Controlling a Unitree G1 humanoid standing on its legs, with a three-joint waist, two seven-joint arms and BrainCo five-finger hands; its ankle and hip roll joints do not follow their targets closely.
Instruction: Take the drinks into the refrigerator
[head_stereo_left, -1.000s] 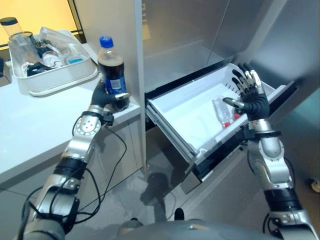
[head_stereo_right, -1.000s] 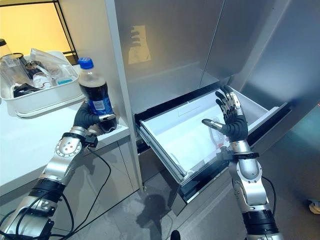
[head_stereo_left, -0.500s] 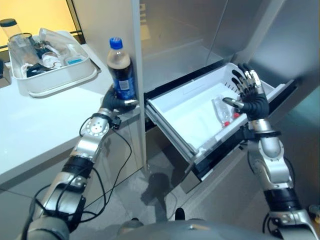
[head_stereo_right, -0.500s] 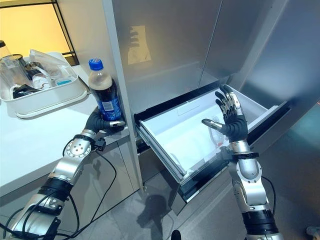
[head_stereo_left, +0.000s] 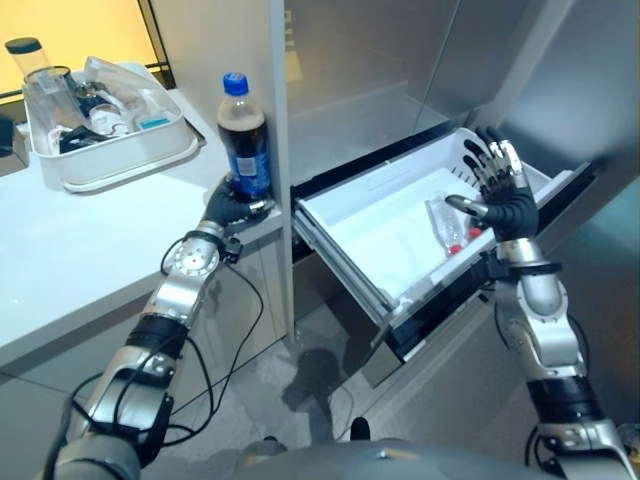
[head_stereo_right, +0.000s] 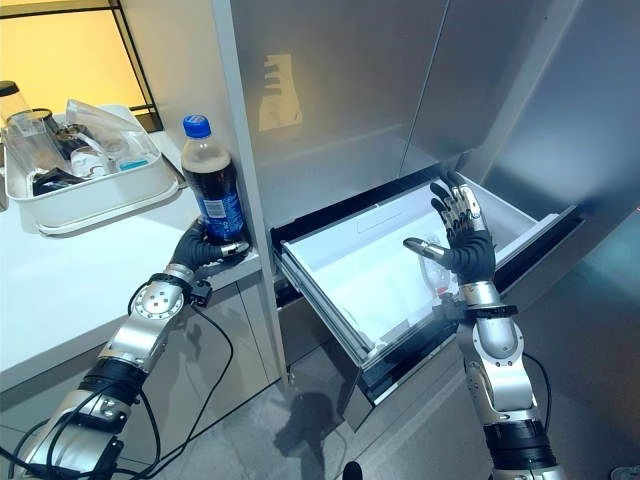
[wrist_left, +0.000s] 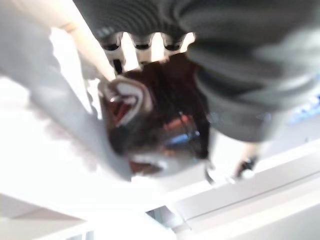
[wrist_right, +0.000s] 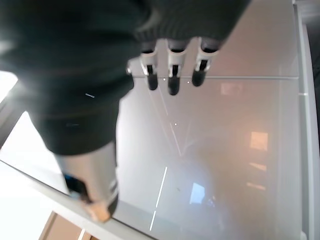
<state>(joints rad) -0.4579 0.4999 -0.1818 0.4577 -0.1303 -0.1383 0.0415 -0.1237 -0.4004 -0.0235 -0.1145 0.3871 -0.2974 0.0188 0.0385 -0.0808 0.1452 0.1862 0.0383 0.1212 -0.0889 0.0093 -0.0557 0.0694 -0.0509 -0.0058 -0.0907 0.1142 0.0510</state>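
A cola bottle (head_stereo_left: 244, 140) with a blue cap and blue label stands upright at the right end of the white counter (head_stereo_left: 80, 250), close to the refrigerator's side wall. My left hand (head_stereo_left: 228, 205) is curled round its base; the left wrist view shows the dark bottle (wrist_left: 160, 125) inside the fingers. The refrigerator's white drawer (head_stereo_left: 345, 215) is pulled out. A clear plastic bottle (head_stereo_left: 445, 222) with a red cap lies in it. My right hand (head_stereo_left: 500, 190) hovers upright over the drawer's right side, fingers straight and spread, holding nothing.
A white dish tray (head_stereo_left: 105, 160) with glasses and containers sits at the back left of the counter. The steel refrigerator doors (head_stereo_right: 400, 80) rise behind the drawer. Grey floor lies below the drawer's front.
My left hand has pushed the cola bottle to the right along the counter, up to the refrigerator's edge. The right hand has stayed still.
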